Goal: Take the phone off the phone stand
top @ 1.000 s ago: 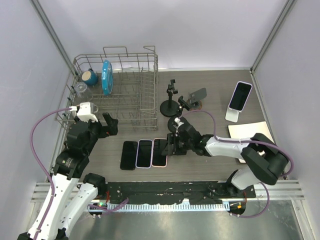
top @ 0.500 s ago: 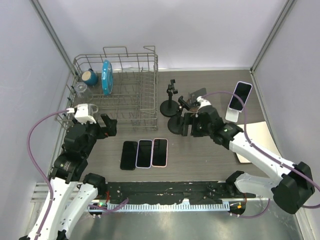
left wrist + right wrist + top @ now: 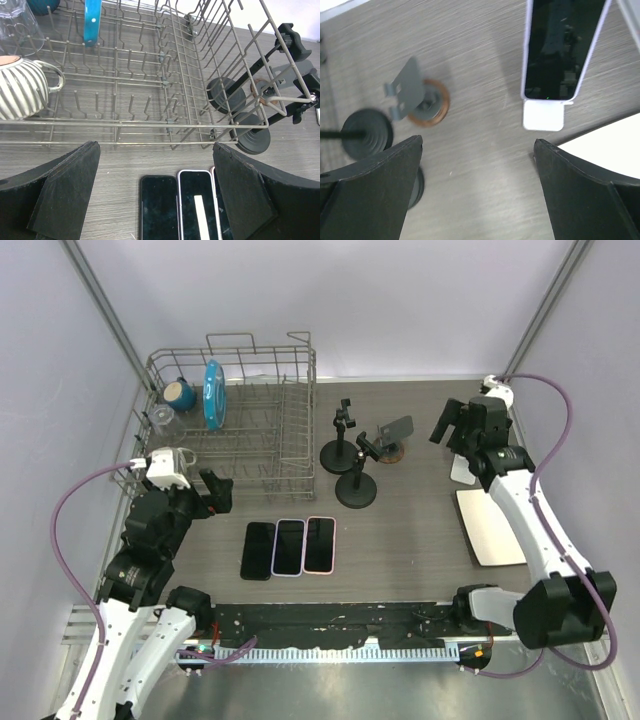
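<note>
Grey wood-grain table (image 3: 420, 540), pale walls (image 3: 400, 300), phone (image 3: 560, 45) leaning on white stand (image 3: 543, 115)

Twin white-and-black arms, each trailing a lavender cable.
The left arm (image 3: 108, 635) and right arm (image 3: 530, 520) pair glossy white link shells with matte black joint housings; a lavender cable (image 3: 57, 520) loops to a small white wrist module (image 3: 165, 464). The left gripper (image 3: 155, 146) and right gripper (image 3: 477, 141) carry broad, black, wedge-shaped fingers (image 3: 65, 195) with dull, faintly grainy faces.
</note>
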